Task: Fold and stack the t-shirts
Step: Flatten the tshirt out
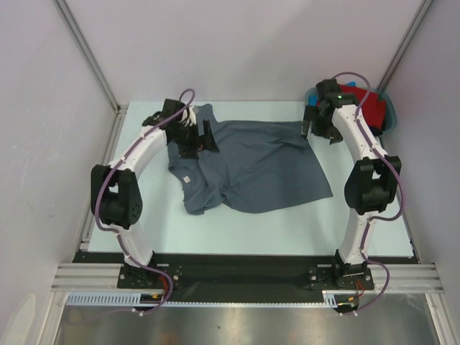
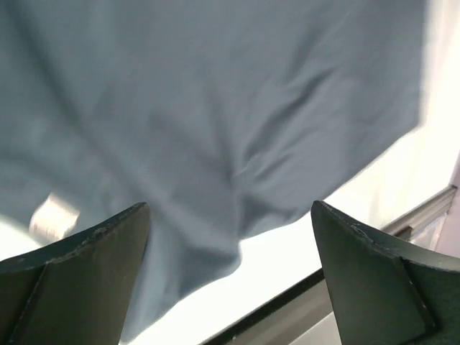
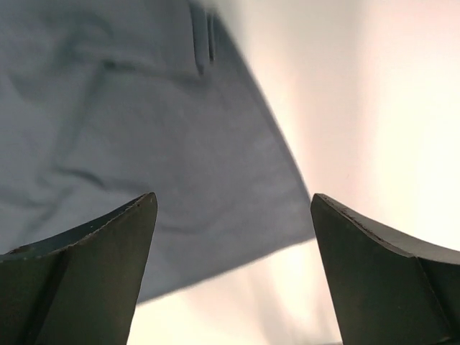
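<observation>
The grey t-shirt (image 1: 251, 169) lies spread but rumpled in the middle of the counter (image 1: 287, 230). The red t-shirt (image 1: 370, 106) sits bunched in the tub (image 1: 393, 115) at the far right corner. The grey one looks light and limp and will likely sag and slide, so I'd pinch it at corners or the hem. My left hand (image 1: 198, 138) hovers over its far-left part and my right hand (image 1: 310, 128) over its far-right corner, both spread wide and holding nothing.
</observation>
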Tool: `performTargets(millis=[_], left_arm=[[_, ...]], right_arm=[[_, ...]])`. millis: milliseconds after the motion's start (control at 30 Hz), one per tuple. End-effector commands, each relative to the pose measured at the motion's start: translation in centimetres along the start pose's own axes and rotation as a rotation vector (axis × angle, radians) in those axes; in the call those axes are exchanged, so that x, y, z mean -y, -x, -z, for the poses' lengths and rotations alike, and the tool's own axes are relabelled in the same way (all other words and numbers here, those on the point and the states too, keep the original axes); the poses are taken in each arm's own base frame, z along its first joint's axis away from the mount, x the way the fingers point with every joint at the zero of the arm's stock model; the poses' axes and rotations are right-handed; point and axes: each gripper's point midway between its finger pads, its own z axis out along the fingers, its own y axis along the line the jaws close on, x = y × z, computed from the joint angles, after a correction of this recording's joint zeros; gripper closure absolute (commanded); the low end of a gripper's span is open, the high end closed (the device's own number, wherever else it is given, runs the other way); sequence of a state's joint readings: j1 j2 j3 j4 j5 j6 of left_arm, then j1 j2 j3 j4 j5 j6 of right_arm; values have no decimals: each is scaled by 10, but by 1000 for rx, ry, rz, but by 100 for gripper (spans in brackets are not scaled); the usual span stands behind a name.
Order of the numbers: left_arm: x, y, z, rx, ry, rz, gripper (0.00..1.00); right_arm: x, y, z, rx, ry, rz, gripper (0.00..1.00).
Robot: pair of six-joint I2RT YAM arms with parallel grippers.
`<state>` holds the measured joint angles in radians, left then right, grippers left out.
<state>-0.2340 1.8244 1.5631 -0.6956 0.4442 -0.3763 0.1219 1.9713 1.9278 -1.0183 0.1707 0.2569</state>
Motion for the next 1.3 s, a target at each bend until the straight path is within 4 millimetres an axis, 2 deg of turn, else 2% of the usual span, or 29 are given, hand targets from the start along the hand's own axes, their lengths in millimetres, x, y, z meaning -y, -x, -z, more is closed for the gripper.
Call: performTargets(millis=[0,67,100,200,267,367,500,600,800,967,1100,1267], left_arm=[[-28,-37,21,-46,127,105,0],[-37,-51,34,-39,196,128,0],[-50,-65,35,-50,251,154,0],[-60,-84,49,-49,312,185,0],[-61,-97,57,-64,334,211,0],[-59,-120,66,-93,331,236,0],[-62,-161,77,-160,350,263,0],[-66,-182,74,-194,345,294,0],[-66,-182,50,-156,283,313,0],[-68,-169,30,-101,262,305,0],[-72,-172,12,-136,258,305,0],[-63,-175,1,-164,209,283,2]], right_arm=[[-10,-20,22,-36,31,46,6],[-13,-24,25,-45,34,54,6],[-13,-26,25,-52,29,54,5],[-16,-29,30,-53,40,60,6],[-16,-31,34,-53,44,55,5],[-12,-45,32,-99,17,53,5],[-1,-65,30,-162,-37,72,6],[-1,-72,30,-171,-26,71,5],[-8,-75,30,-181,8,72,6],[-15,-75,31,-182,32,68,6],[-16,-76,31,-190,41,68,7],[-15,-80,29,-201,31,66,9]])
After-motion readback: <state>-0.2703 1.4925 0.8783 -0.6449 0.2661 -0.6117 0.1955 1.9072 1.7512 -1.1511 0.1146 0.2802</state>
